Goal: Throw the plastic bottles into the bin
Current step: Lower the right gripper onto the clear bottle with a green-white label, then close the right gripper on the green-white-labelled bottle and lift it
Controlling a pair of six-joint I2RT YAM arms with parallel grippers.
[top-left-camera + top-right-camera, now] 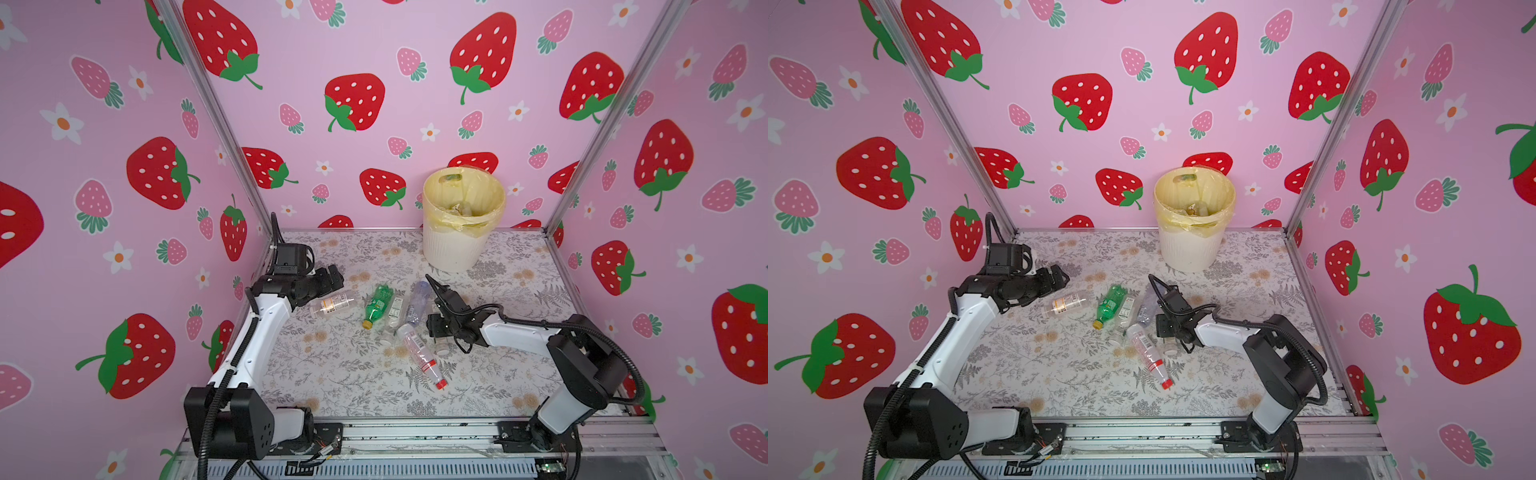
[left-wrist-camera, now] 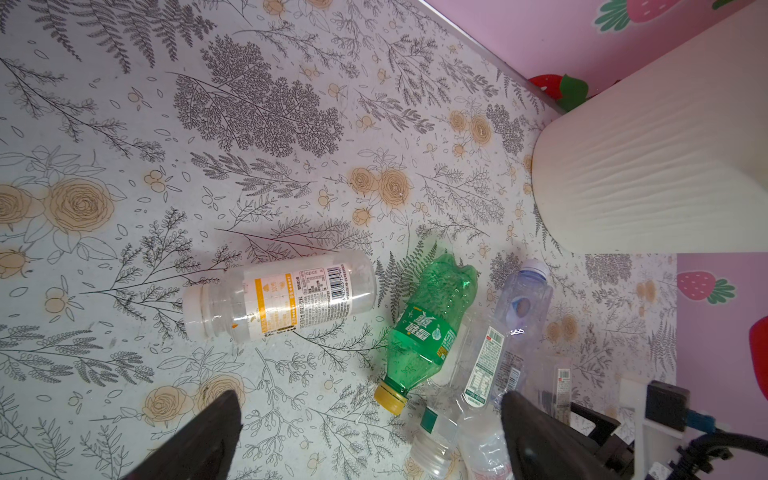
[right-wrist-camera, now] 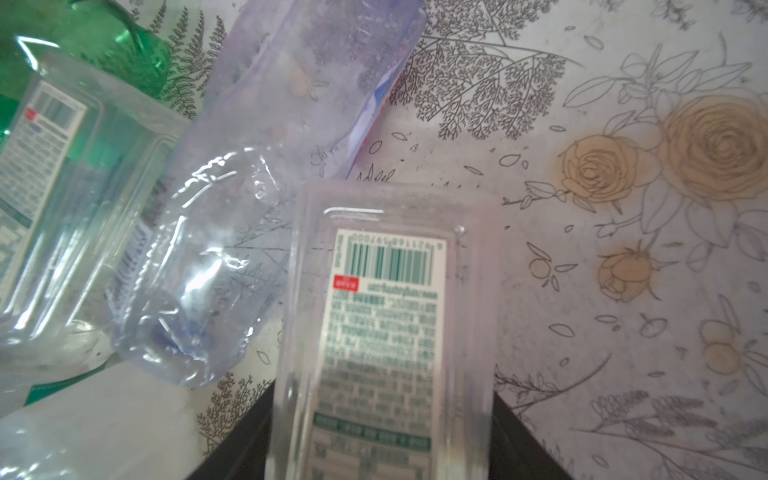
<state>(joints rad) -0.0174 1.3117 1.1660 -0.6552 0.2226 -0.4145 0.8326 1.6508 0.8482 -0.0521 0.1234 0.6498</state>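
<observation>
My left gripper hangs spread wide over the desk, holding nothing, near an orange-labelled bottle. My right gripper pinches a clear square bottle with a barcode label, at the cluster mid-desk beside a green bottle, a bluish bottle and a red-capped bottle. The bin stands against the back wall, with a few items in its yellow liner.
</observation>
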